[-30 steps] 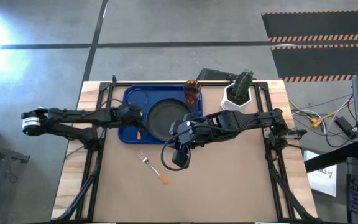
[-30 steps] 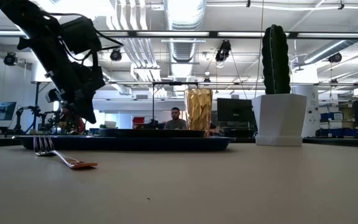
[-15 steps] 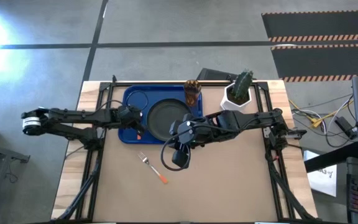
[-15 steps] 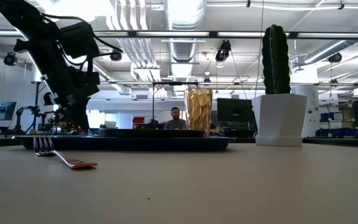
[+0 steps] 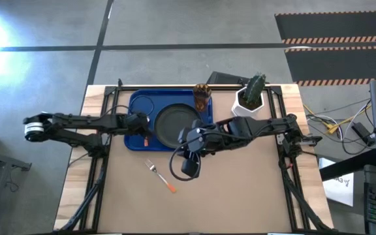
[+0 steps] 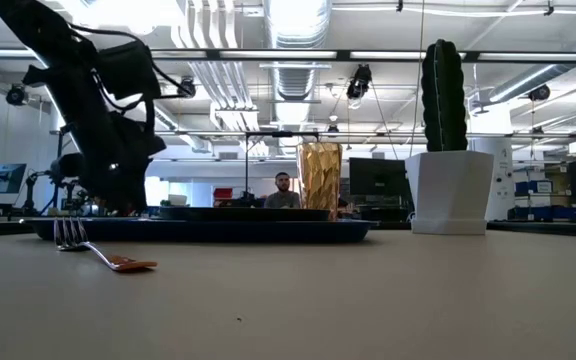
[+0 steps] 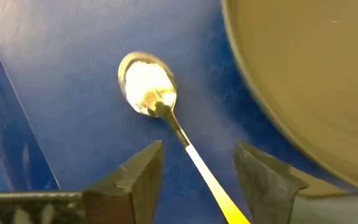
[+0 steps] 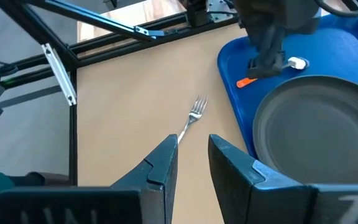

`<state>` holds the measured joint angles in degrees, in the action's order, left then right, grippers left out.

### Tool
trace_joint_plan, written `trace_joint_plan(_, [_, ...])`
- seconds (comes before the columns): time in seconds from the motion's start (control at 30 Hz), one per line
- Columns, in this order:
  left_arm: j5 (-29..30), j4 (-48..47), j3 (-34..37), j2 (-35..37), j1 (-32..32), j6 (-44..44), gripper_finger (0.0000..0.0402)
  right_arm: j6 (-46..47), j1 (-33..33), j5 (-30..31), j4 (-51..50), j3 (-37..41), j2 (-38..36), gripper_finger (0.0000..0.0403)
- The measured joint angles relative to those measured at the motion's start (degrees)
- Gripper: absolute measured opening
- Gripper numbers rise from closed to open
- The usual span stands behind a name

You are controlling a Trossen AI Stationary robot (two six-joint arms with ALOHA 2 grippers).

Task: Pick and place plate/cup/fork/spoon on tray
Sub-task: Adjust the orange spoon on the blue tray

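The spoon (image 7: 151, 93), silver bowl and orange handle, lies flat on the blue tray (image 5: 139, 108), just left of the black plate (image 5: 173, 124). My left gripper (image 7: 199, 148) is low over it and open, one finger on each side of the handle (image 7: 207, 180) without touching it. The amber cup (image 5: 202, 96) stands at the tray's far right corner. The fork (image 5: 160, 175) lies on the table in front of the tray. My right gripper (image 8: 192, 140) hangs open and empty above the table's middle, near the plate's front right.
A white pot with a green cactus (image 5: 251, 96) stands on the table to the right of the tray, at the far side. The table in front of the tray is bare brown board apart from the fork. A person (image 6: 283, 190) sits in the room beyond.
My left gripper has opened over the tray, above the spoon, rolling a little as it did. The spoon lies flat on the tray beside the plate.
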<state>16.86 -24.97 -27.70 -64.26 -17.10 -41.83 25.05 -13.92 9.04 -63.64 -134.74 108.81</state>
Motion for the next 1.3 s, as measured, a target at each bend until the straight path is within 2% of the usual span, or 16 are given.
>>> trace_joint_plan(0.2, [-2.0, 1.2, 0.0, -5.1, -0.1, -9.5, 0.0194, -2.2, -0.7, 0.0, 0.0, 0.0, 0.0, 0.0079])
trace_joint_plan(0.43, [-2.7, 5.0, -1.2, -11.0, -0.1, -10.3, 0.0176, -2.8, -1.1, -0.2, -1.6, 0.0, 0.0, 0.0079])
trace_joint_plan(0.53, [-3.2, 4.8, -1.9, -10.8, -0.1, -9.2, 0.0135, -2.6, -1.2, -0.2, -3.5, 0.0, 0.0, 0.0079])
trace_joint_plan(0.67, [-4.8, 5.2, -2.4, -8.2, 0.0, -7.4, 0.0041, -2.3, -1.2, -0.2, -4.3, 0.0, 0.0, 0.0079])
trace_joint_plan(0.73, [-4.7, 5.4, -2.2, -6.8, -0.1, -5.8, 0.0011, -2.3, -1.2, -0.2, -4.3, 0.0, 0.0, 0.0079])
trace_joint_plan(1.1, [-3.4, 1.8, -1.4, 2.1, -0.2, -5.8, 0.0001, -2.5, -1.2, 0.0, -4.7, 0.0, 0.0, 0.0079])
trace_joint_plan(1.3, [-3.4, 2.1, -1.1, 2.8, -0.1, -6.9, 0.0002, -2.5, -1.2, 0.0, -4.4, 0.0, 0.0, 0.0079])
